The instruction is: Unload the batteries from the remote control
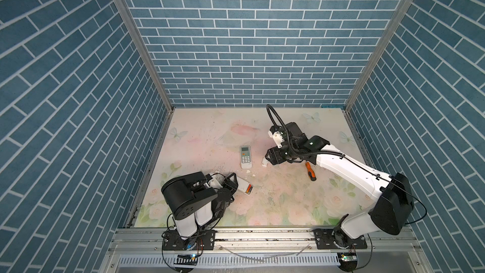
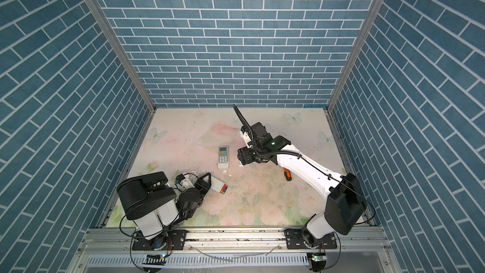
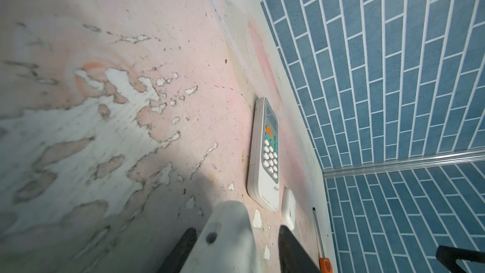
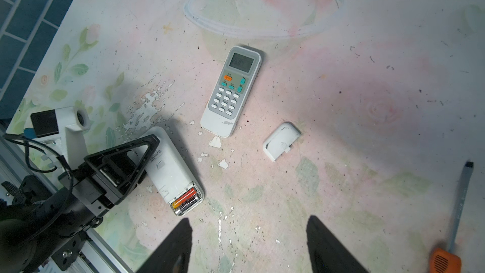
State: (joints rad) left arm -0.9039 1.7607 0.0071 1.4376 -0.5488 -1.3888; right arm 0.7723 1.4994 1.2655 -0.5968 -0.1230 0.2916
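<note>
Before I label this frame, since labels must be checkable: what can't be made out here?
- Batteries: crowded in the open compartment, right wrist view, count unclear; too small in both top views.
- Face-down remote: far end hidden under the left gripper, right wrist view.
- Screwdriver: shaft under the right arm in a top view; handle cut by right wrist view's edge.

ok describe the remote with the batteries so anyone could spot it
Look at the table's front left, by the left gripper. The white remote there lies face down. Unlike the keypad-up remote mid-table, its open end shows orange and dark batteries.
</note>
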